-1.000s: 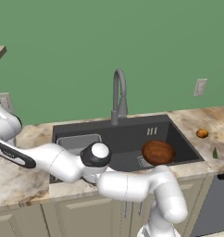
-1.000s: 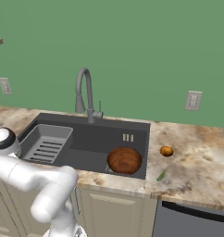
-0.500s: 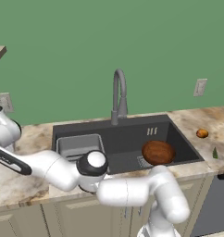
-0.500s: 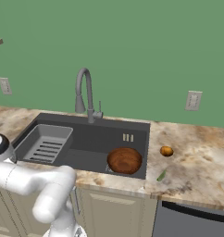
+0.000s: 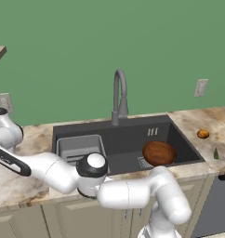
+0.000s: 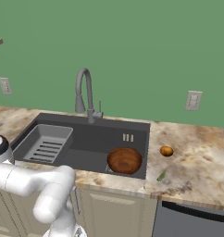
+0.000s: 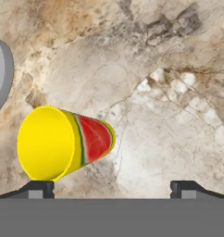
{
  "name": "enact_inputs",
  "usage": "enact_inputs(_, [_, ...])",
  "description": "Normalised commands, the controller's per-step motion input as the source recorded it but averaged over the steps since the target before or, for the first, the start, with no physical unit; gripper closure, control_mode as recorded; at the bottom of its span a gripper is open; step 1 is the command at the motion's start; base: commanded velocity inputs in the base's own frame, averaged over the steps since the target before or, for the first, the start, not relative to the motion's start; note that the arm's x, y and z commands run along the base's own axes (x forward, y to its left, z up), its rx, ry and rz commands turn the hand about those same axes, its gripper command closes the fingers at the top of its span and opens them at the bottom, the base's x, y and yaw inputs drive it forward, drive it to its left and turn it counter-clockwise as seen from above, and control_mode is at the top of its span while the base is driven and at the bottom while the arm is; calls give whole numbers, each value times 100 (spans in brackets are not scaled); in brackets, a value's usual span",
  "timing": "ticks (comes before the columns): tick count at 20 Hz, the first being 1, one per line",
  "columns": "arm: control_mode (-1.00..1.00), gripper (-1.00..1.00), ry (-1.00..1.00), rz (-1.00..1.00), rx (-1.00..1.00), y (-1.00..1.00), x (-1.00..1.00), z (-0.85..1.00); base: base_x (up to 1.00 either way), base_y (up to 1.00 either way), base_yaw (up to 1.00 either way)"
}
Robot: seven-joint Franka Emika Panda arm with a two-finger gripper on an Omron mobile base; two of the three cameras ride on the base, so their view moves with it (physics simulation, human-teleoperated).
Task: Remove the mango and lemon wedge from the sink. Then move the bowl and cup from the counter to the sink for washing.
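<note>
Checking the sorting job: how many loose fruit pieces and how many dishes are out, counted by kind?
Fruit: 2, the mango and the lemon wedge.
Dishes: 2, the bowl and the cup.
Total: 4.

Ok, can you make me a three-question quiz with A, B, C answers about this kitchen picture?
1. Where is the bowl?
A. in the sink
B. on the stove
C. on the floor

2. What colour is the cup outside?
A. blue
B. yellow
C. black

3. How is the gripper set?
A. shut on the cup
C. shut on the faucet
B. open

Answers: 1 A, the brown bowl sits in the dark basin. 2 B, its side is bright yellow. 3 B, the fingertips stand far apart, holding nothing.
</note>
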Motion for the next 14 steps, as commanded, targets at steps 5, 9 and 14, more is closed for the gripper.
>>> enact_inputs(5, [-100,-100,11,0,-2,20,14,14,0,0,0])
enact_inputs(9, [-100,-100,13,0,-6,17,15,13,0,0,0])
enact_inputs(14, [-100,-100,12,0,-9,17,18,12,0,0,0])
